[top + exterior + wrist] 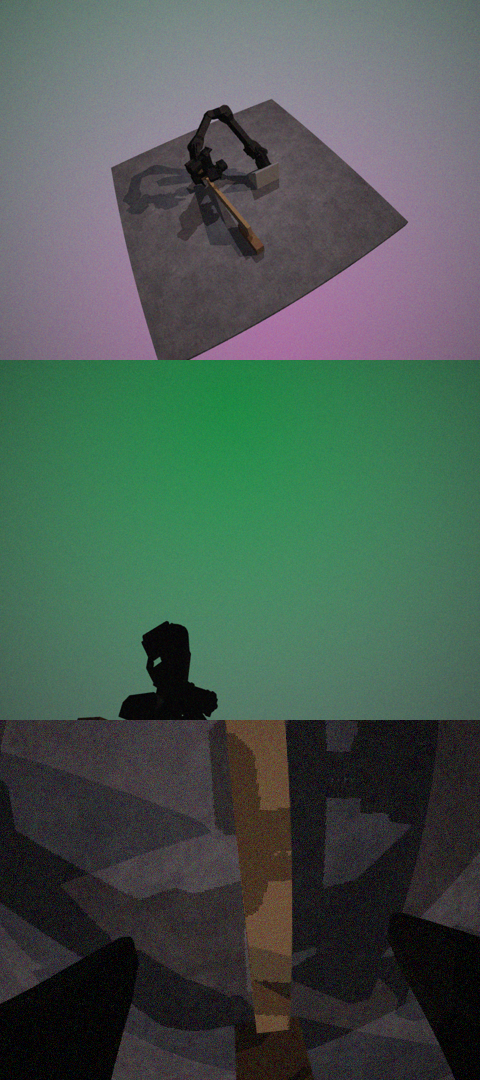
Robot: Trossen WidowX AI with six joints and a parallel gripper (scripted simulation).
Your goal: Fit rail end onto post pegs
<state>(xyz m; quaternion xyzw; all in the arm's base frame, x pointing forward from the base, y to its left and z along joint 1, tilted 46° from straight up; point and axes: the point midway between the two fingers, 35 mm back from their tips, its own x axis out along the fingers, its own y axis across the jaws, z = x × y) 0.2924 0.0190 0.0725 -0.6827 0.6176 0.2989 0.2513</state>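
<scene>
- My end effector [205, 176] [266, 939] is spread almost fully wide, with nothing in its grip.
- The bed rail [228, 205] [270, 850], my landmark, appears between my fingertips in the wrist view, yet neither finger clasps it: long, narrow, pale tan wood, crossed by brown shadows.
- At the rail's near end, darker brown wood [272, 1055] shows; I cannot tell whether they touch.
- At the rail's far end, the bracket [244, 229] holds it on the footboard block [256, 244].
- Beside the rail, a pale panel [266, 176] stands upright on the tabletop [329, 217].
</scene>
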